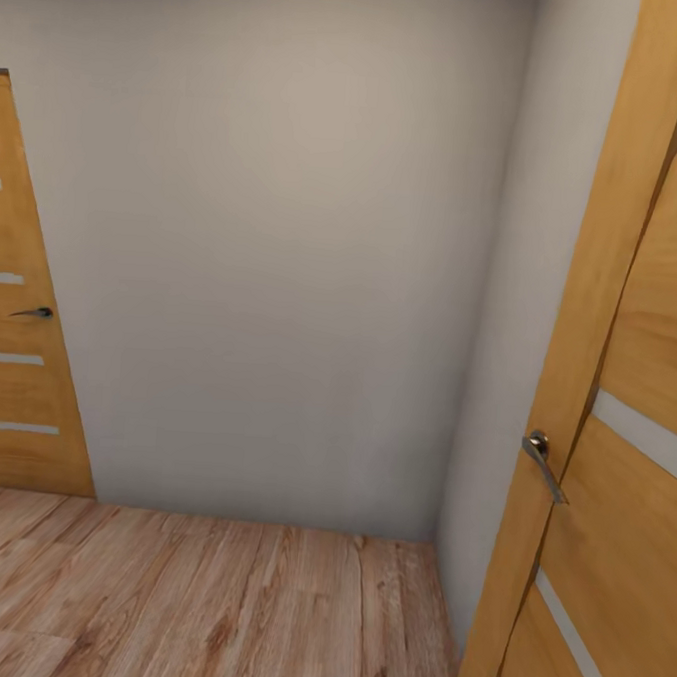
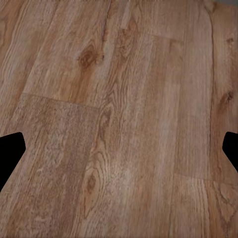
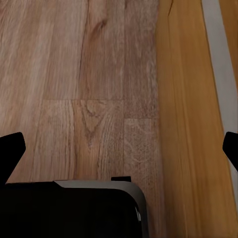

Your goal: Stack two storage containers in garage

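The two storage containers are out of view, and so is the garage. In the left wrist view my left gripper [image 2: 121,148] is open, its black fingertips [image 2: 12,148] far apart over light wood planks with nothing between them. My right gripper [image 3: 121,151] is open too in the right wrist view, empty over the same wood planks [image 3: 84,74], close beside a wooden door.
A plain white wall corner [image 1: 282,275] stands straight ahead. A wooden door with a metal handle [image 1: 543,461] is close on the right, and another door [image 1: 17,359] is at the far left. Part of my dark base [image 3: 69,208] lies below the right gripper.
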{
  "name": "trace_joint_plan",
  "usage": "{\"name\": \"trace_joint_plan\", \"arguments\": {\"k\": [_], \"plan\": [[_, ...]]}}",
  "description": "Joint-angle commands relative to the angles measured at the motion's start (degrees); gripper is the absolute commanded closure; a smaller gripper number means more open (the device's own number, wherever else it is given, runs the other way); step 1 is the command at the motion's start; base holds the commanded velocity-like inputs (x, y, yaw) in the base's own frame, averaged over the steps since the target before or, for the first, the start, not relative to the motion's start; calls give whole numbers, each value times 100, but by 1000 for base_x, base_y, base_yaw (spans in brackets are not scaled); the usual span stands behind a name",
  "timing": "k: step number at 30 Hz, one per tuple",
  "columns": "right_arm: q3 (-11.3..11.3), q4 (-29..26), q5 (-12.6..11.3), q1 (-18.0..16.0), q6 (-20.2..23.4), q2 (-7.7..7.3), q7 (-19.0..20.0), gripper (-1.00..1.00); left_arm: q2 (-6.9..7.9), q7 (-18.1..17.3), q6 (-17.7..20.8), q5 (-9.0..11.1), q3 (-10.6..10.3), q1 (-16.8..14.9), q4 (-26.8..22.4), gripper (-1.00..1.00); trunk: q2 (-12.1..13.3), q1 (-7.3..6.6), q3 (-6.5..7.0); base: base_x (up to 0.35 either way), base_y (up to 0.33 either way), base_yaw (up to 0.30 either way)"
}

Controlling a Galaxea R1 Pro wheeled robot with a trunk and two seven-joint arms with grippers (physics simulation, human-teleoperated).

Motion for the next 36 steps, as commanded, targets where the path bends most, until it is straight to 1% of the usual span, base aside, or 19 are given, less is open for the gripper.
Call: {"name": "trace_joint_plan", "arguments": {"k": [1,8,17,29,36], "plan": [[41,-10,-62,3,-6,-3,22,-100,-2,-18,-36,55,-34,-11,26,-100,-5,2,-6,185,0,0],[41,-10,-72,3,-6,-4,22,-100,-3,-22,-36,46,-34,-11,25,-100,-5,2,-6,280,0,0],[41,-10,-71,3,-6,-4,22,-100,-3,-30,-37,47,-42,-11,26,-100,-5,2,-6,64,0,0],[41,-10,-75,3,-6,-4,22,-100,-3,-32,-37,48,-41,-11,25,-100,-5,2,-6,280,0,0],[41,-10,-72,3,-6,-4,22,-100,-3,-34,-36,47,-42,-11,24,-100,-5,2,-6,46,0,0]]}}
